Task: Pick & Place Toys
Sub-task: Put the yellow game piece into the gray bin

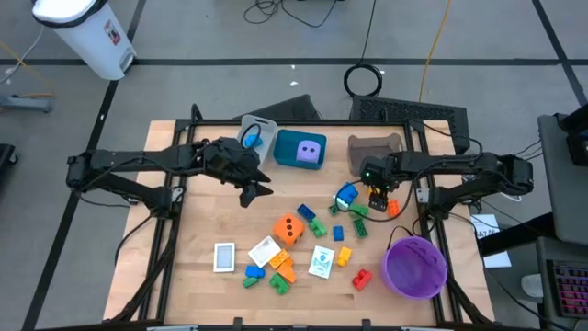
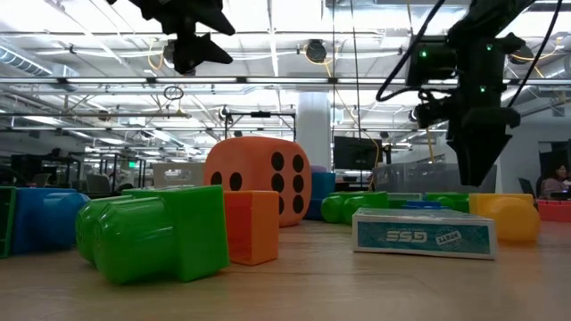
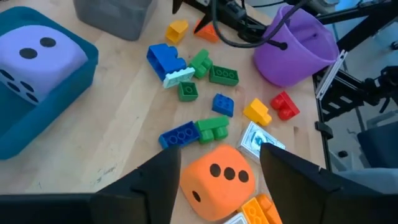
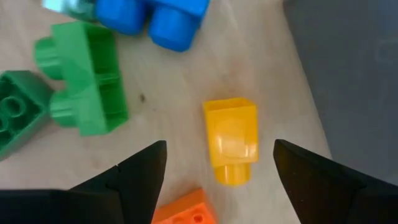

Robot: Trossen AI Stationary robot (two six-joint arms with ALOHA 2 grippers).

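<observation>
While jaws gape empty, right gripper (image 4: 221, 180) straddles yellow brick (image 4: 231, 140) for pickup | left gripper (image 3: 217, 180) open, empty, hovering behind and left of orange die (image 3: 217, 182), 9 o'clock of right

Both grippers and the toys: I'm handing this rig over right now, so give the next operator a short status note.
Left gripper: open, empty, above the table, behind and left of the orange die.
Right gripper: open, empty, over the yellow brick beside the brown tray.
Done: purple die sits in the teal tray.
Left: bricks and white cards scattered mid-table; nothing visible in the purple bowl.
</observation>
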